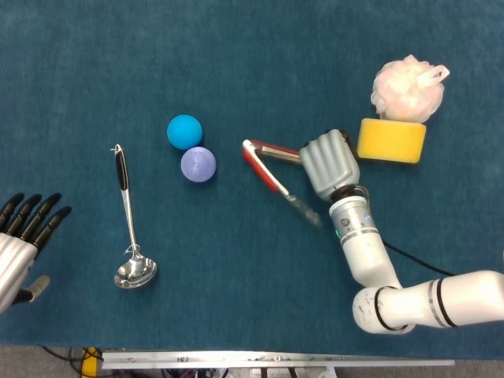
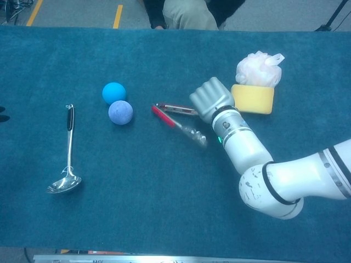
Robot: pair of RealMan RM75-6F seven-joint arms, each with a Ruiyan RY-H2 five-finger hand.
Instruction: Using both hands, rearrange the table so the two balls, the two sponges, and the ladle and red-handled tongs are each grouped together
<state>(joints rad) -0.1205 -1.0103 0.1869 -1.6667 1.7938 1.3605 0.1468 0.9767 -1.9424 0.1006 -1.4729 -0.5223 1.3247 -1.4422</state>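
R hand (image 1: 329,163) is curled into a fist over one arm of the red-handled tongs (image 1: 272,173), knuckles up, so the fingers look closed on that arm. Grip itself is hidden under the palm, so call it a hold by judgement, not a clear sight. The tongs' free tip is blurred in both views, so the tool is prob. in motion or just off the cloth. Hinge end points toward the balls, open end sits under the hand.

Using the tongs as the landmark: purple ball (image 1: 198,165) is just beside the hinge end, blue ball (image 1: 185,131) touching or nearly touching it on the far side. Those two already read as a pair. On the other side of the tongs, past the R hand, the yellow sponge (image 1: 391,139) lies just beside the knuckles, w/ the pink mesh bath sponge (image 1: 406,88) touching its far edge. Also already paired. The ladle (image 1: 129,222) is well apart from the tongs, beyond the balls, bowl toward the robot, black handle away.

L hand (image 1: 22,240) is at the table edge, furthest from the tongs, fingers spread, holding nothing. Likely parked near the ladle side to take its share.

Only group left, by my read, is ladle + tongs. Holding the tongs by one arm makes sense for carrying it past the balls toward the ladle w/o knocking them.
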